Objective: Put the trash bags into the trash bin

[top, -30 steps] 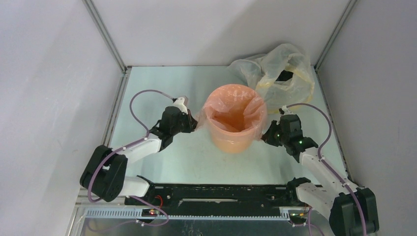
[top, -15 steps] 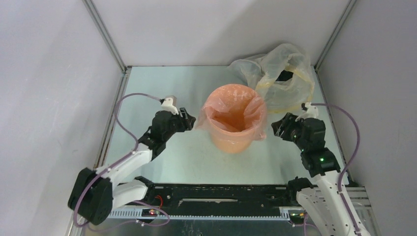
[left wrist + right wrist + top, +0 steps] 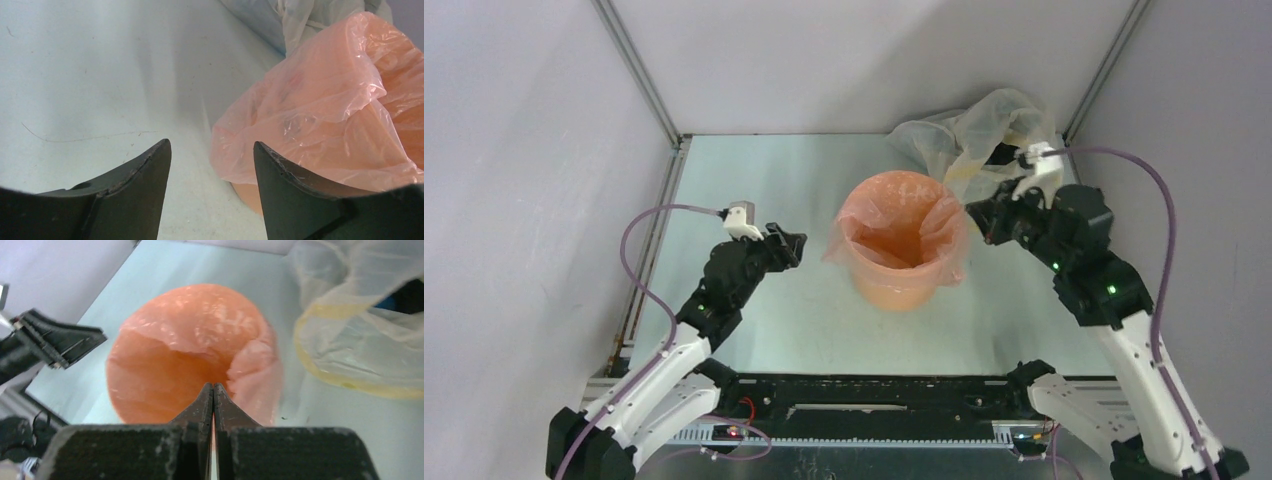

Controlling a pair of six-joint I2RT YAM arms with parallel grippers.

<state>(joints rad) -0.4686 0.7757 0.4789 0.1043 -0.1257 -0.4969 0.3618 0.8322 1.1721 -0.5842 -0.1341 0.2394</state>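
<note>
The orange trash bin [image 3: 894, 290] stands mid-table, lined by the pale pink trash bag [image 3: 944, 228], whose edges drape over the rim. My left gripper [image 3: 796, 243] hovers a little left of the bin, open and empty. Its wrist view shows the bag's hanging flap [image 3: 320, 100] just beyond the right finger, with orange bin wall [image 3: 247, 192] below it. My right gripper [image 3: 974, 215] is raised beside the bin's right rim. In its wrist view the tips [image 3: 213, 385] are pressed together over the lined opening [image 3: 190, 340], with nothing seen between them.
A large clear yellowish bag [image 3: 984, 140] with dark contents lies at the back right, close behind the right wrist and also in its view [image 3: 360, 340]. Grey walls enclose the table on three sides. The left gripper [image 3: 65, 342] shows at the far left of the right wrist view.
The left gripper let go of the bag's left edge, opened and drew back to the left. The right arm lifted from the bin's right side, opened briefly and shut again higher up.
</note>
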